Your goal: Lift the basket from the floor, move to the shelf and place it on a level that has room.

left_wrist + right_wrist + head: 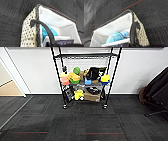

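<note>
The basket (28, 36) is beige and woven, with a pale fabric lining (53, 18). It sits close under both wrists, above the dark carpet floor (75, 122). My left gripper (52, 45) is shut on one dark handle (42, 25). My right gripper (132, 45) is shut on the opposite handle (132, 32) of the basket (140, 31). Inside lie a blue soft item (116, 36) and a white box (62, 40). The shelf (85, 77), a black wire rack on casters, stands ahead against the wall. Its upper level (86, 56) is bare.
The rack's lower tiers are crowded with coloured items and a brown cardboard box (92, 97). A dark chair (157, 94) stands at the right. Tan wooden flooring (10, 89) shows through an opening at the left. A thin red line (105, 133) crosses the carpet.
</note>
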You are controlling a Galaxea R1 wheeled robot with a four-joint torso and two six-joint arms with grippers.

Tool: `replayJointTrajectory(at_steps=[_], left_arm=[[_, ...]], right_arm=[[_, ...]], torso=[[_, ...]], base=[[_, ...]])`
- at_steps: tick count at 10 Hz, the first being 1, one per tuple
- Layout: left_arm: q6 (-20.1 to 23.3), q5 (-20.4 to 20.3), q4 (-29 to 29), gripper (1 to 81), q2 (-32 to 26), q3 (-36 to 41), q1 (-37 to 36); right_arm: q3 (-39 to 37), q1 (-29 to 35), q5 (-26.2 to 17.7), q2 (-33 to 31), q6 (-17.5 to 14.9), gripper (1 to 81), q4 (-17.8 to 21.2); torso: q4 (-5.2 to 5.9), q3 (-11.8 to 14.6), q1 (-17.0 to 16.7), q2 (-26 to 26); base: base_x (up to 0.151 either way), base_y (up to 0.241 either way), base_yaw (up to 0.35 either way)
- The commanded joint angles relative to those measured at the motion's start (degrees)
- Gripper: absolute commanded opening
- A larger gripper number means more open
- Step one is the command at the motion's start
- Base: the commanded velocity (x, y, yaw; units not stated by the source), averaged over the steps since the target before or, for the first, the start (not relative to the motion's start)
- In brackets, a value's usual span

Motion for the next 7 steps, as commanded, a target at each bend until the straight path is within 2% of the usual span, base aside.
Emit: replayJointTrajectory(at_steps=[1,6,7], left_arm=[[-0.4,1.9,-0.3,1.0,-2.7,6.3,-7.1],[-0.5,1.9,-0.6,1.0,-2.4,9.4,-9.5],[-0.5,1.9,-0.7,1.0,-2.6,9.9,-9.8]], right_arm=[[9.6,5.5,3.2,-3.0,0.7,1.0,5.0],[14.2,6.4,3.8,-7.3,0.6,1.0,5.2],[15.2,6.7,3.8,-8.6,0.6,1.0,5.0]], torso=[[0.0,0.0,-3.6,5.6],[0.0,0.0,-9.8,15.3],[0.0,2.1,-11.1,17.3]], base=[[0.0,0.0,0.0],[0.0,0.0,0.0],[0.0,0.0,0.0]])
